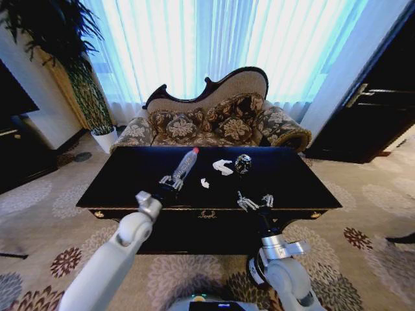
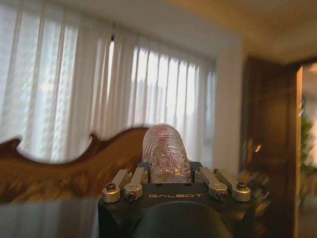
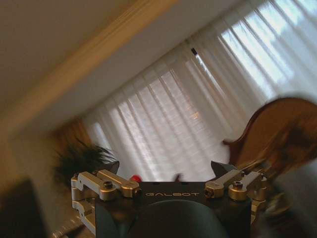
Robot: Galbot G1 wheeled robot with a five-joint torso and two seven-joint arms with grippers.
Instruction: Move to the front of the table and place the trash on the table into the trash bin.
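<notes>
"GALBOT" in gold letters on the black left tool housing, same word on the right tool housing

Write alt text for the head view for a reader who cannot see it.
The left claw is shut on the base of a small clear plastic bottle with a red cap over a glossy near-black table. The right claw hangs open near the table's front edge, with white paper scraps and a small shiny ball beyond it.

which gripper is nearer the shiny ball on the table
Right. The right gripper hovers open at the table's front edge, just in front of the shiny ball. The left gripper is off to the ball's left, shut on the plastic bottle.
</notes>
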